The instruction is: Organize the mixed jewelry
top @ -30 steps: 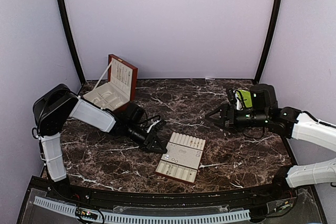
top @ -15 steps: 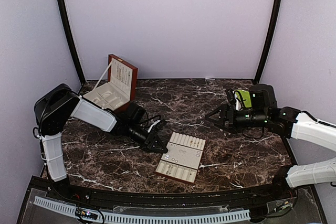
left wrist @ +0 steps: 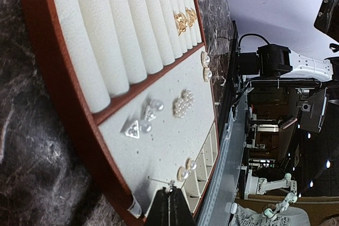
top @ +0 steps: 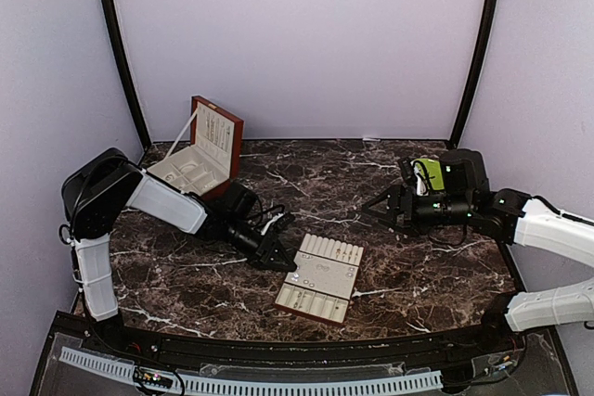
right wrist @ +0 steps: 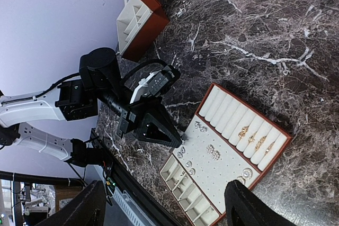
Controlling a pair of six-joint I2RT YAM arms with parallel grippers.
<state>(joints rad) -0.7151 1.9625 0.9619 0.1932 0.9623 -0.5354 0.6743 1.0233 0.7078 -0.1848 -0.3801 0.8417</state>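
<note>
The cream slotted insert tray lies at the middle front of the table. On its flat pad lie small pieces of jewelry: pearl studs, a pearl heart pair and triangle studs. Gold rings sit in its rolls. My left gripper is at the tray's left edge. In the left wrist view it is shut on a tiny silver stud with a thin pin, just over the pad. My right gripper hovers open and empty above the table, right of the tray.
The red-brown wooden box stands open at the back left, its lid upright. The tray's small compartments face the near edge. In the right wrist view the tray rim and left gripper lie below the open fingers.
My right gripper has not moved. My left gripper stays at the tray's left edge, still shut.
</note>
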